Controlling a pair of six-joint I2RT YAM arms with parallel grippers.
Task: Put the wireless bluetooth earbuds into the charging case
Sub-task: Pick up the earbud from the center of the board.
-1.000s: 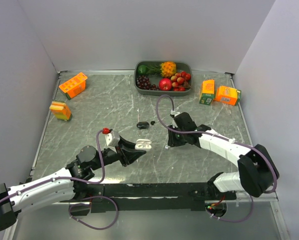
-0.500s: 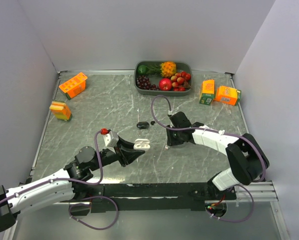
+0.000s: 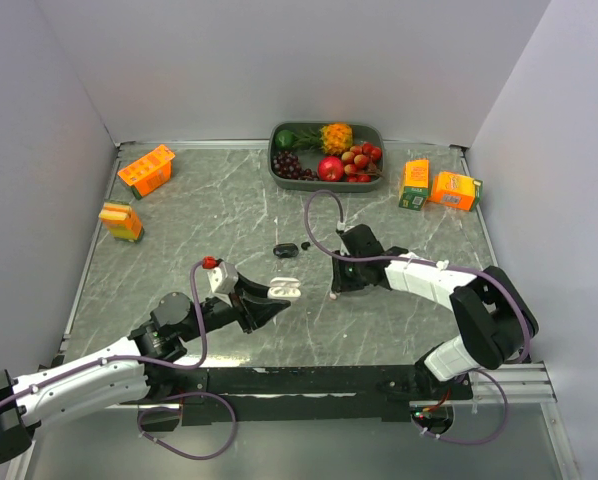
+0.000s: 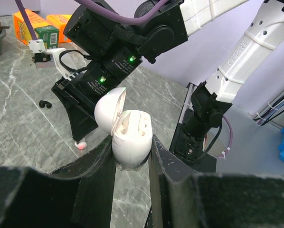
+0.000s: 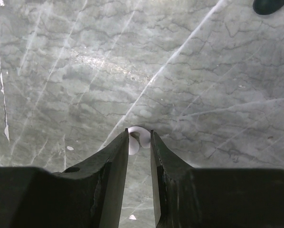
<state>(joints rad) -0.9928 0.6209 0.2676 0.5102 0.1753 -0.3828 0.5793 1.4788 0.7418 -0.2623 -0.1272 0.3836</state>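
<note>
My left gripper (image 3: 279,296) is shut on a white charging case (image 4: 131,130) and holds it upright above the table with its lid open; both sockets look empty. The case also shows in the top view (image 3: 287,288). My right gripper (image 3: 336,291) points down at the table right of the case. Its jaws are closing on a small white earbud (image 5: 138,141) at the table surface, which also shows in the left wrist view (image 4: 80,144). A small black earbud (image 3: 305,244) and a larger black piece (image 3: 284,250) lie on the table behind the case.
A grey-green tray (image 3: 275,166) of fruit stands at the back middle. Two orange cartons (image 3: 146,170) (image 3: 121,221) stand at the left, and two more (image 3: 415,184) (image 3: 455,190) at the back right. Walls close in three sides.
The right arm's forearm has swung a little left while its fingertips stayed over the same spot. The left gripper with the case has shifted only slightly.
</note>
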